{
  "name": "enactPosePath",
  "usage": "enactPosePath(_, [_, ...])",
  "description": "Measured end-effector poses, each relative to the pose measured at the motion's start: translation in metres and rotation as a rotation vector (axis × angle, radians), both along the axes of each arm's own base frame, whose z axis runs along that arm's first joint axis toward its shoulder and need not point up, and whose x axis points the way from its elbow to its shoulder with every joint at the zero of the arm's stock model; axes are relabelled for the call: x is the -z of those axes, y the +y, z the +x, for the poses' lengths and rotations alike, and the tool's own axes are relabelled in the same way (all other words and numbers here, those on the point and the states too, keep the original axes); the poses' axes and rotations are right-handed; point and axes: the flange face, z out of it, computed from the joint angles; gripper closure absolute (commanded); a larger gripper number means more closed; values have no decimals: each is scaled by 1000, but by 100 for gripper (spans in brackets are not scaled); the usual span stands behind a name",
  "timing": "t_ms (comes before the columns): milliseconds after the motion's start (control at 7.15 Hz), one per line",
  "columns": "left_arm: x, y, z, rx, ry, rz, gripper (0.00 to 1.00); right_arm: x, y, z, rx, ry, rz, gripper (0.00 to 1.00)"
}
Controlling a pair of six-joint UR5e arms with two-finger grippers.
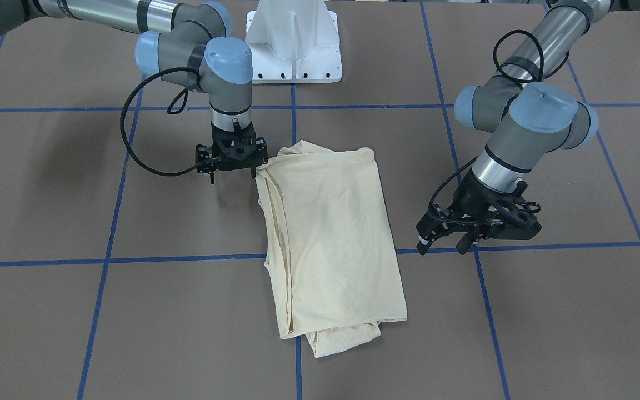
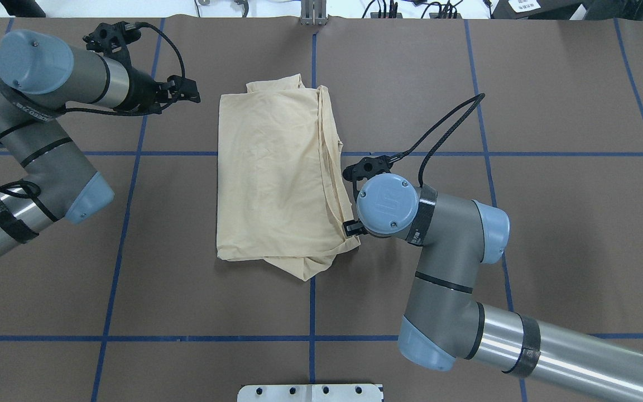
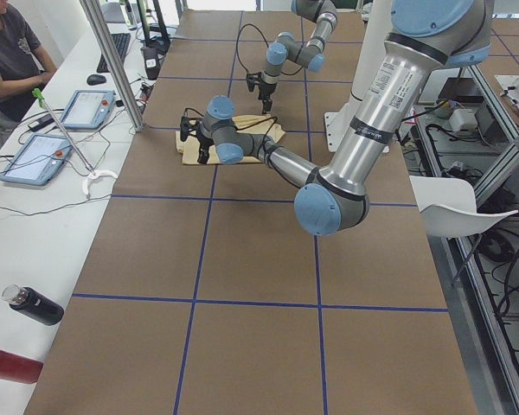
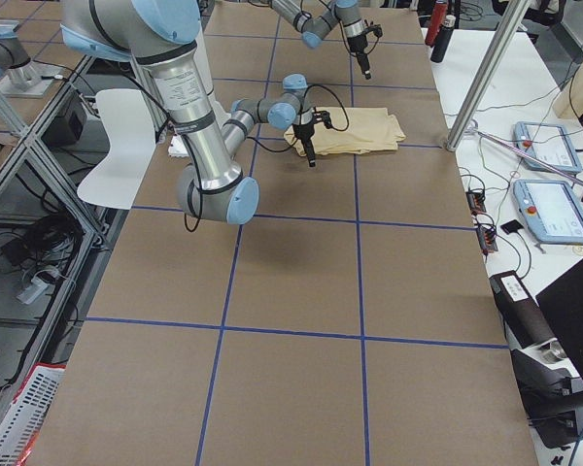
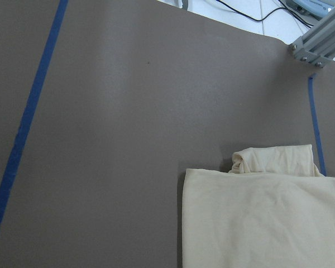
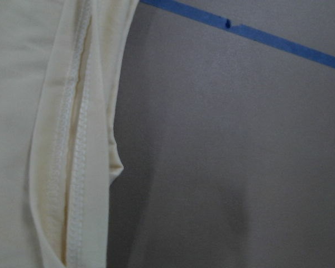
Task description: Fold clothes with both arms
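**Workpiece.** The T-shirt (image 1: 331, 233) lies flat on the worktop (image 1: 186, 322), folded into a long rectangle. Its long axis runs from the robot side toward the operator side. It sits midway between the worktop's left and right ends and nearer the far edge than the robot-side edge. The upper face is plain cream; no print or tag is visible. Stacked fabric edges, one with a stitched hem, run along the long side on the robot's right. A little bunched fabric protrudes at both short ends.

**Right gripper.** The right gripper (image 1: 233, 173) points straight down at the shirt's robot-side corner on the robot's right. Its fingers are spread apart with nothing between them. One fingertip (image 1: 254, 171) is just beside the shirt edge; contact cannot be confirmed. The right wrist view shows the hem edge beside bare worktop.

**Left gripper.** The left gripper (image 1: 443, 247) is tilted, fingers angled down and toward the shirt. It stands apart from the long side on the robot's left, toward the far end. Its fingers are spread and hold nothing. The left wrist view shows the shirt's far corner and bare worktop.

**Surroundings.** Blue tape lines (image 1: 159, 259) divide the brown worktop into squares; the shirt lies across one crossing. The white pedestal base (image 1: 293, 44) stands at the robot-side edge.
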Motion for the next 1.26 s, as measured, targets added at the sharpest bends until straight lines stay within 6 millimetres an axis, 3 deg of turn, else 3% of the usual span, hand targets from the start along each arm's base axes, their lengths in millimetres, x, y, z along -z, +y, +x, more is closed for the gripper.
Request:
enactPosePath(280, [0,0,1,-1,0,0,0,12,-5,3,2,-14,15,0])
enactPosePath(559, [-1,1,2,-2,-1,-1,0,47,-16,-6,10,-58,88,0])
enactPosePath(978, [-4,1,2,-3,-5,-4,0,69,-63,-56,-48,-67,192,0])
enactPosePath(1258, [-5,1,2,-4,-6,-5,0,69,-86,-71,-52,-22,213,0])
